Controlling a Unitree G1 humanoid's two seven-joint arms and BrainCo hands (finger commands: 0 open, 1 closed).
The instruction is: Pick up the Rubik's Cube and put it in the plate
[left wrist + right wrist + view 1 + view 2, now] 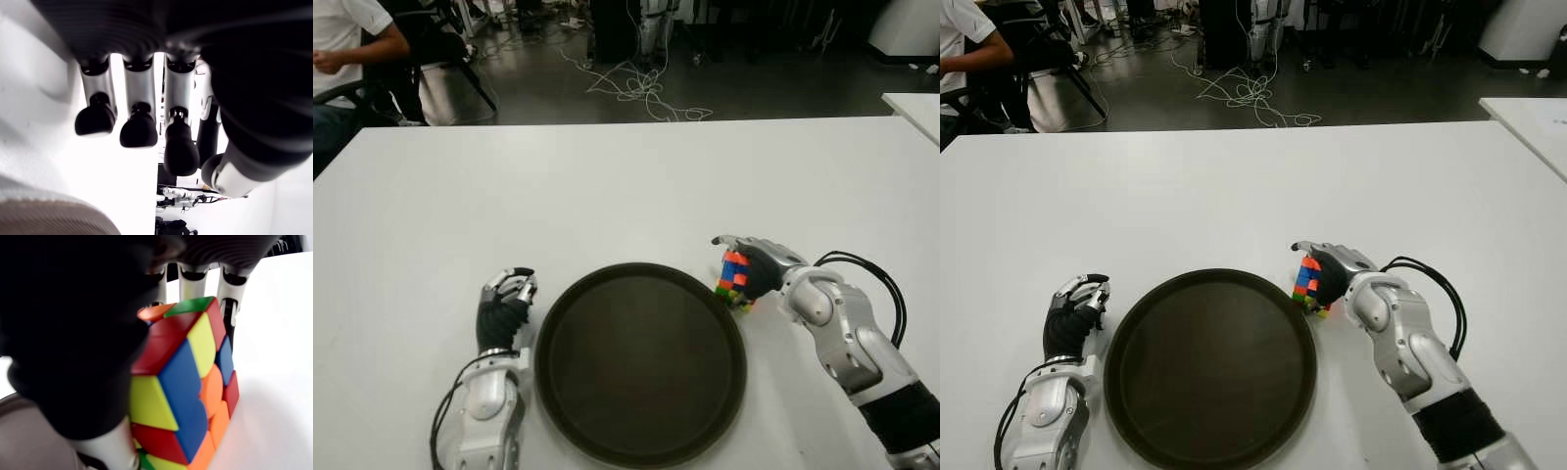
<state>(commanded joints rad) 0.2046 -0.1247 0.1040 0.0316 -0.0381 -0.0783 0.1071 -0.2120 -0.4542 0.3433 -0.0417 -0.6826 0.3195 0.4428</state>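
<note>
The Rubik's Cube (734, 276), with orange, blue, red and green stickers, sits at the right rim of the round dark plate (640, 360). My right hand (756, 268) is wrapped around the cube from the right, fingers over its far side and thumb near. In the right wrist view the cube (188, 391) fills the palm, its lower edge close to the white table (607, 186). My left hand (504, 304) shows left of the plate, fingers curled and holding nothing.
A person sits at the far left beyond the table's back edge (342, 59). Cables (641, 93) lie on the dark floor behind. A second white table corner (915, 108) shows at the far right.
</note>
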